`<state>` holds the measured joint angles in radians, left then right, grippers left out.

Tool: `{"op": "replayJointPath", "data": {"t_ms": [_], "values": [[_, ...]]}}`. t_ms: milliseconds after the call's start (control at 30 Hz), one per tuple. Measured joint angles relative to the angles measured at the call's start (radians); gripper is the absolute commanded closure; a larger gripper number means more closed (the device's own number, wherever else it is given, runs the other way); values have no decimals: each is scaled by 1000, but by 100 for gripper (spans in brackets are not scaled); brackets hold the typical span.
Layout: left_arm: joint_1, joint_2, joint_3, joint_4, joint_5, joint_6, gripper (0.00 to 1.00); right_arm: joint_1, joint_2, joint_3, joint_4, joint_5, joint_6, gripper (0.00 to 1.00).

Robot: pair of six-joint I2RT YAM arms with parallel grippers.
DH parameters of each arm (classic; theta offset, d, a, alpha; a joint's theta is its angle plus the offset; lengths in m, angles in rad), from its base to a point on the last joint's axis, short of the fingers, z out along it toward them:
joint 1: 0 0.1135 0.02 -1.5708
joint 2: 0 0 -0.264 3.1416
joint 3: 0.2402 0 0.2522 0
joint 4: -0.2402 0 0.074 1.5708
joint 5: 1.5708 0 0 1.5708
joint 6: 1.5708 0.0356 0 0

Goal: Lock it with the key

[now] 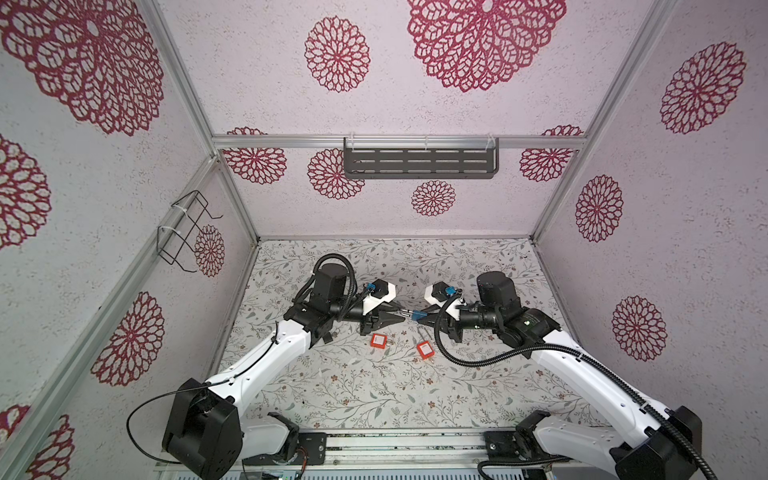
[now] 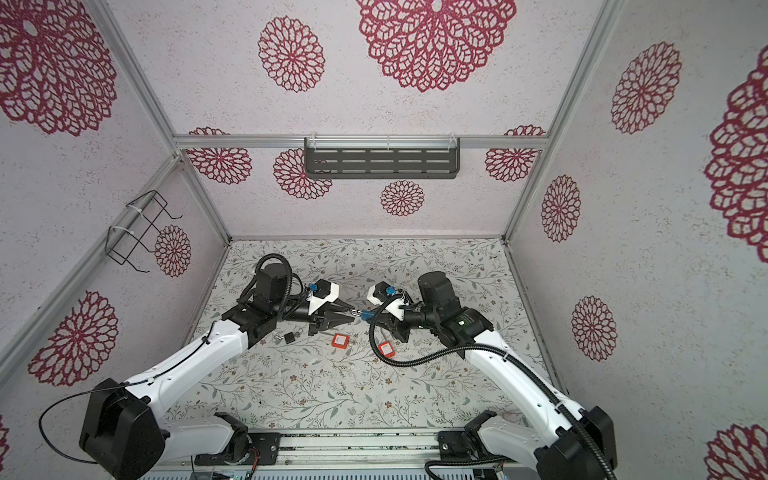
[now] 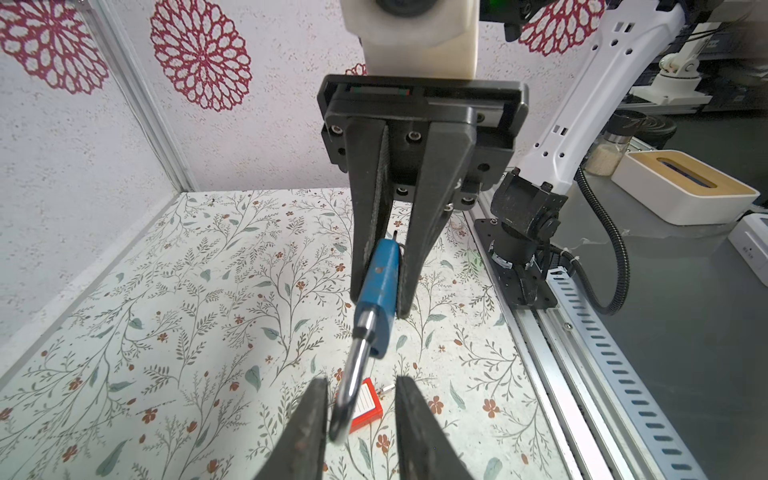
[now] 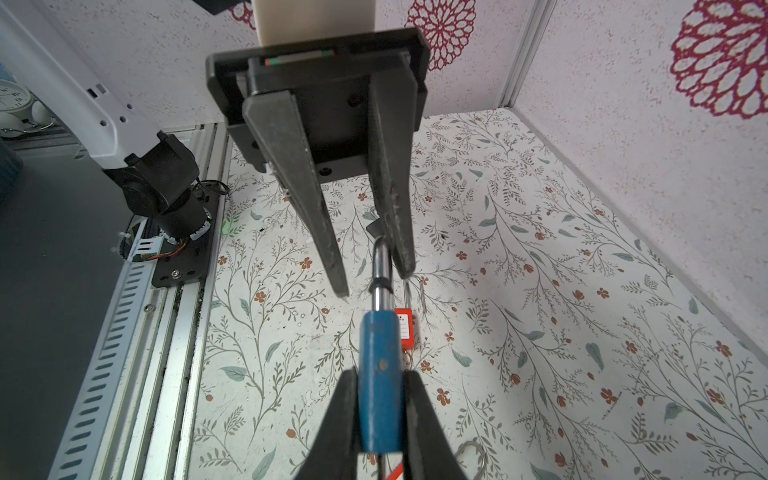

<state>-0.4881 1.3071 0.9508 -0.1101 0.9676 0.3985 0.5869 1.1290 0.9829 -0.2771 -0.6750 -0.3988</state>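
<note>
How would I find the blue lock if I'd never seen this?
Look above the middle of the flowery table. There the right gripper pinches the blue padlock. It's the only blue one and held up; the two red padlocks lie on the table.

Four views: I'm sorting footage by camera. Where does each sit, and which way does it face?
Top views: high over the arm bases, aimed down toward the back wall; both top views show both arms, left gripper facing right gripper.
Left wrist: on the left arm, looking along its own fingers at the right gripper clamping the blue padlock.
Right wrist: on the right arm, looking past its padlock-holding fingers at the left gripper.
Shared: both wrist views show the shackle between the left gripper's spread jaws.
</note>
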Motion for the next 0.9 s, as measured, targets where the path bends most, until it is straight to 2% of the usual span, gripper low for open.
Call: {"op": "replayJointPath", "data": {"t_ms": [333,500,533,633,667,767,900], "values": [[0,0,0,0,0,1,85,0,0,0,-12,-2,0,87],[0,0,0,0,-3,2,96,0,0,0,-13,-5,0,85],[0,0,0,-1,-2,3,99,0,0,0,-13,-6,0,79],[1,0,0,-8,3,9,100,0,0,0,-12,-1,-2,51],[1,0,0,-11,3,9,100,0,0,1,-13,3,-5,45],[1,0,0,-23,-13,9,100,0,0,2,-27,30,-24,35],[1,-10,7,-89,-66,31,100,0,-5,10,-88,89,-59,32]]}}
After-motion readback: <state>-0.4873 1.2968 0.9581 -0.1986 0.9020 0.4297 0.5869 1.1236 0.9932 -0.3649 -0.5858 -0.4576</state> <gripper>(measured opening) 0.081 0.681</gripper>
